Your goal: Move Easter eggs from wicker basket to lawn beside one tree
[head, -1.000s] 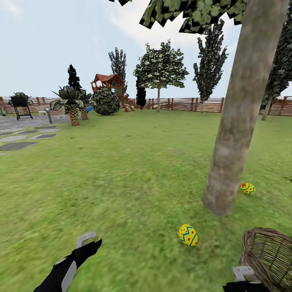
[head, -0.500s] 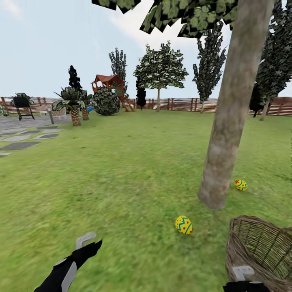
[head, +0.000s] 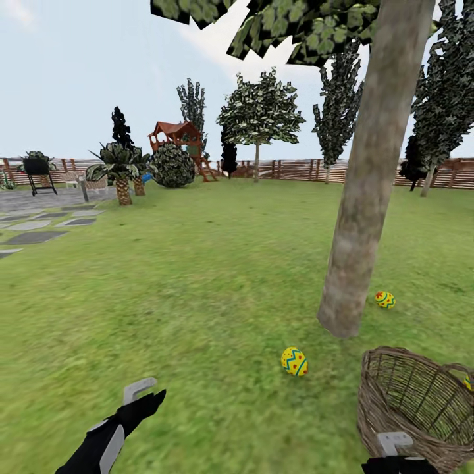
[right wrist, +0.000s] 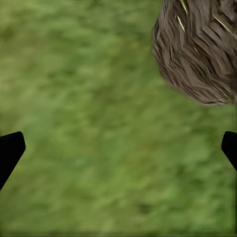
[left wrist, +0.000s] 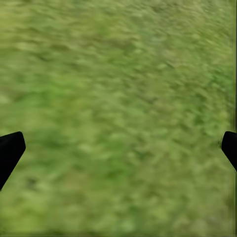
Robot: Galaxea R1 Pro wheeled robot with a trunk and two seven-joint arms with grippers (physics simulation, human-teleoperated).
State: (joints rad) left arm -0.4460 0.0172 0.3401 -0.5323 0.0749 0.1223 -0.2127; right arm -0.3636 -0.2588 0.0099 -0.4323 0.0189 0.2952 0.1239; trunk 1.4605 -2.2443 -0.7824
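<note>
We are finding two Easter eggs lying on the lawn, one just before the tree and one beside it, while both our pincers are hanging released and empty, the right one by the wicker basket, where a third egg seems to be peeking at the rim

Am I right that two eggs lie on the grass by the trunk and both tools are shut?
Not quite. The two eggs do lie by the trunk, but both wrist views show the left tool and right tool open.
</note>
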